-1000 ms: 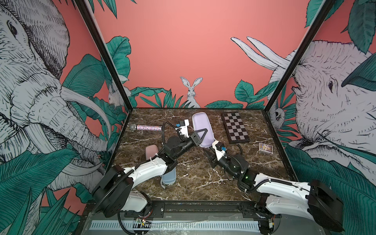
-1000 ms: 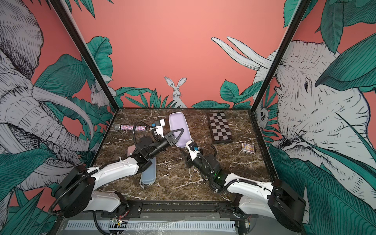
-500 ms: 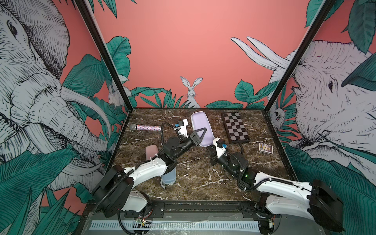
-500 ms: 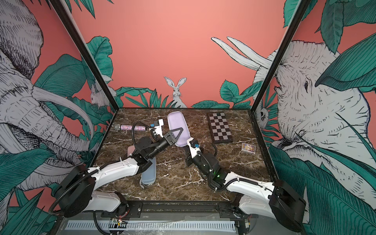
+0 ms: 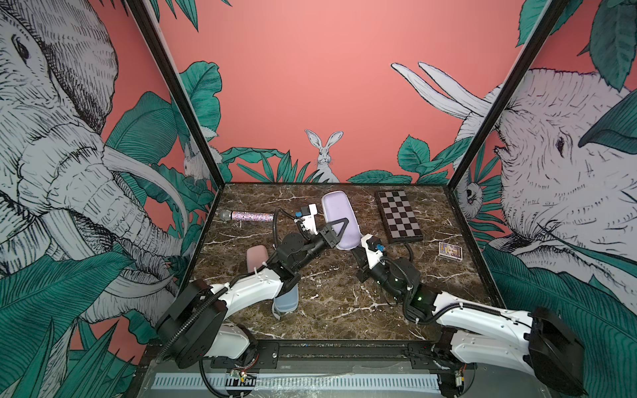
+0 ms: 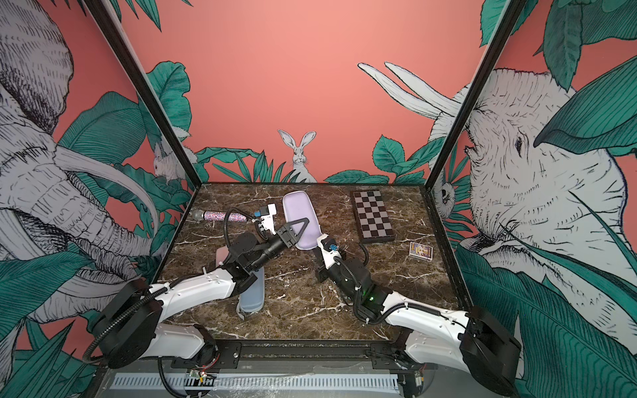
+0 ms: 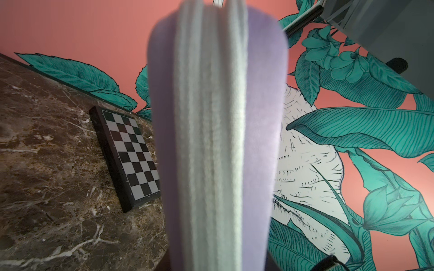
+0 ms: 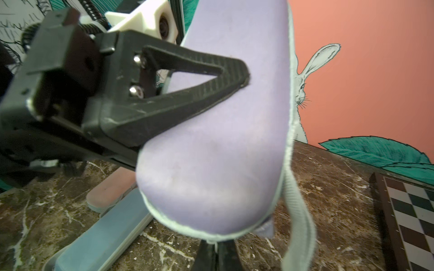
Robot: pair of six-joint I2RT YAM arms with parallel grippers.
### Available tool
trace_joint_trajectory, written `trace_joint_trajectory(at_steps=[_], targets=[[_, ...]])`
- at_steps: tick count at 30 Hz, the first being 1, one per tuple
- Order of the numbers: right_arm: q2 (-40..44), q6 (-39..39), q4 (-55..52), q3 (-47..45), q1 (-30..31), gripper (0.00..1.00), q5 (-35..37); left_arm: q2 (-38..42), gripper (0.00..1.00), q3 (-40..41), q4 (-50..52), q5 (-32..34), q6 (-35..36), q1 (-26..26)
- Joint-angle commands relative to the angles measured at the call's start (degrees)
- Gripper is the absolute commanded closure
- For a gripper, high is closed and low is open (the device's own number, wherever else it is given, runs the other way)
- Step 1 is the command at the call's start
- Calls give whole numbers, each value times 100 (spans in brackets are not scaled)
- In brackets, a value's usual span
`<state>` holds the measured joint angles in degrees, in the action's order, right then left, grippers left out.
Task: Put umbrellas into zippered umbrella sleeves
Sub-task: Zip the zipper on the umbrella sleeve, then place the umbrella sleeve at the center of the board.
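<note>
Centrally, in both top views, the lilac sleeve (image 5: 336,210) (image 6: 298,206) stands lifted off the bench (image 5: 344,310), its long axis tilted, upper end towards the top of the frame. The left claw (image 5: 339,229) grasps it across its lower half: one triangular black finger (image 8: 187,77) lies flat against the lilac shell, while the opposite finger is hidden behind it. Seen edge-on in the left wrist view, the sleeve (image 7: 211,140) shows two pale zip bands running side by side between its lilac halves. A pale strap (image 8: 298,211) hangs from its lower end.

The right claw (image 8: 215,248) is clenched tight directly at the zip edge of that lower end; whether it pinches a zip tab cannot be told.

At lower left of centre, the blue sleeve (image 5: 286,303) lies flat on the bench, partly under the left arm, with the pink sleeve (image 5: 256,256) just beside it, further up the frame.

Outward, a glittery microphone (image 5: 248,216) lies at upper left of the bench, a checkered board (image 5: 398,215) at upper right, and a small card box (image 5: 450,250) near the right edge.
</note>
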<state>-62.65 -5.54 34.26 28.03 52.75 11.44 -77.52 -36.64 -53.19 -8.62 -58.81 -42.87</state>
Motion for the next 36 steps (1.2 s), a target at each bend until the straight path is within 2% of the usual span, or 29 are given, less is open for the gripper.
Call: trace_joint_trajectory(at_steps=[1,7,11,14,16,17,18,20,23,28,32,34,36], targets=[[205,264,-157,145,-475,100,205,429,100,57,249,-127,-4,129],[171,433,-486,383,-1050,100,-309,565,100,156,783,-508,-79,191],[84,658,-751,568,-1074,100,-887,311,100,58,819,-1085,-250,195],[74,618,-1367,724,-1081,100,-1288,79,100,-11,926,-1339,-332,200],[196,446,-1906,692,-1083,74,-1209,-26,100,53,931,-1319,-374,213],[320,293,-2208,600,-1098,67,-921,-96,100,130,855,-1285,-421,231],[432,197,-2522,519,-1153,63,-723,-158,100,207,765,-1255,-469,235],[666,-114,-3446,449,-1463,60,-385,-376,100,369,519,-1211,-627,235],[890,-469,-4447,484,-1879,59,-252,-870,100,495,63,-1232,-890,165],[941,-1044,-4503,551,-1997,56,-326,-1897,100,593,-719,-1144,-1239,-330],[619,-1305,-4402,798,-1998,56,-475,-2477,100,879,-1390,-924,-1514,-424],[491,-1398,-4232,853,-1997,55,-642,-2583,90,937,-1375,-958,-1522,-437],[384,-1504,-4191,953,-1997,54,-748,-2441,61,1053,-1059,-983,-1557,-432]])
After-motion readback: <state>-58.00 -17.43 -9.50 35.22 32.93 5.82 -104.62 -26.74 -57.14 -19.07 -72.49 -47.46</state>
